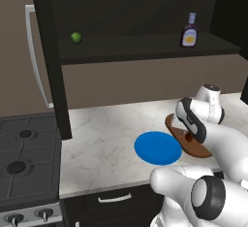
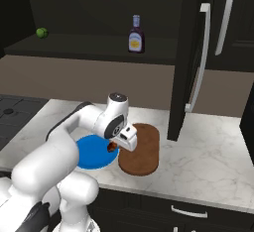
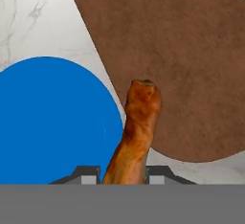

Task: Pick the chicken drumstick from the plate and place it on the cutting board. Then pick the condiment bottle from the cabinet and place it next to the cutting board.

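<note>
My gripper [image 3: 123, 173] is shut on the chicken drumstick [image 3: 139, 127], a reddish-brown piece that sticks out from between the fingers. It hangs over the seam between the bright-blue plate [image 3: 48, 122] and the dark-brown cutting board [image 3: 182, 65]. In the right base view the gripper [image 2: 116, 146] hovers low with the drumstick [image 2: 112, 147] between the plate [image 2: 92, 154] and the board [image 2: 144, 154]. The condiment bottle [image 2: 135, 35] stands upright on the shelf of the dark cabinet [image 2: 89, 45], above and behind the board.
A small green fruit [image 1: 76, 38] lies at the shelf's left end. The cabinet's vertical side panel [image 1: 53, 61] comes down to the counter left of the plate. A stove [image 1: 24, 158] is further left. A tall dark unit with silver handles [image 2: 203, 52] stands right of the board.
</note>
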